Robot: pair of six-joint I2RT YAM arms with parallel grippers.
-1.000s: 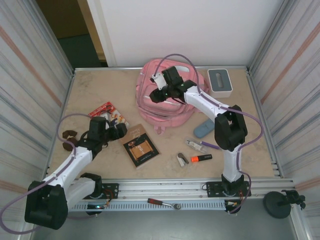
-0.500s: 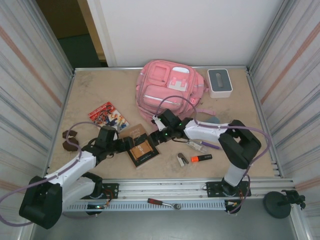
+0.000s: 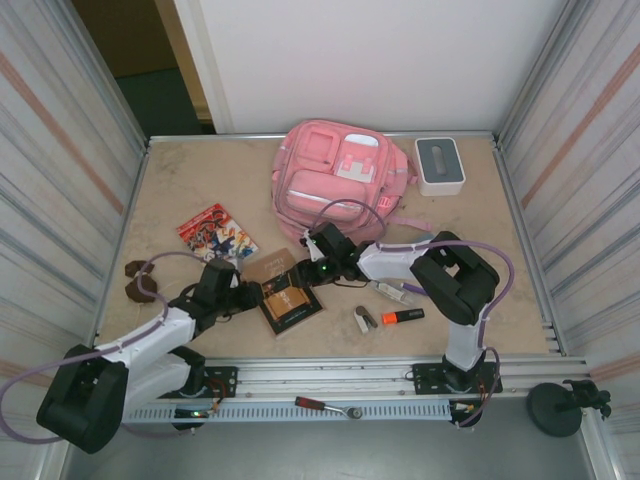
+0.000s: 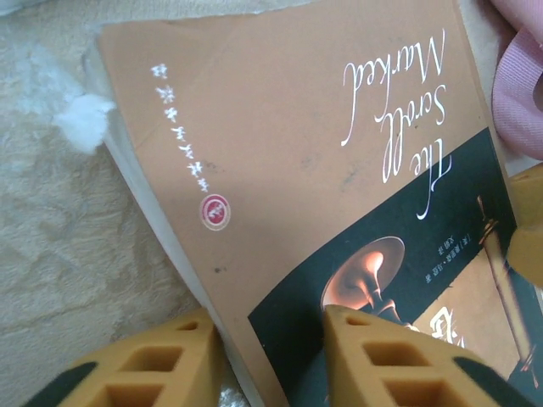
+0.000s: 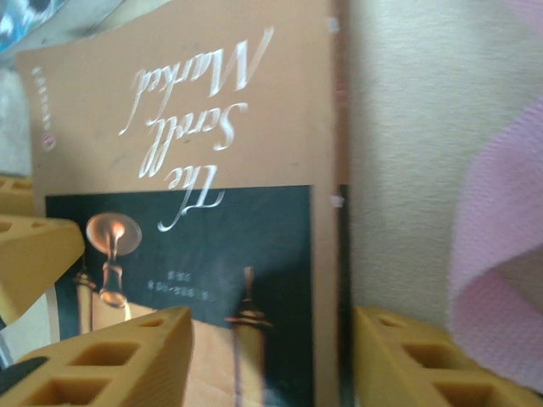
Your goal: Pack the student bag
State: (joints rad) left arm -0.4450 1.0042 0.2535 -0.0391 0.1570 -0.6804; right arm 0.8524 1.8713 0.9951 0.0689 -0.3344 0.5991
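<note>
L gripper (image 4: pixel 263 320): orange fingers (image 4: pixel 399 360) part open, straddling left edge of tan-and-black paperback book (image 3: pixel 288 298); I can't tell if clamped. R gripper (image 5: pixel 273 318): same at the book's right edge, grip unclear. Big pink fabric student bag (image 3: pixel 340 185) sits top centre of the overhead view, on beige table (image 3: pixel 200 180).

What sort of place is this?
Probably a robot test booth, not a classroom: a small table fenced by corrugated panels, two robot arms bolted to a rail at its near edge, and school things such as a pink backpack and a book laid out.
</note>
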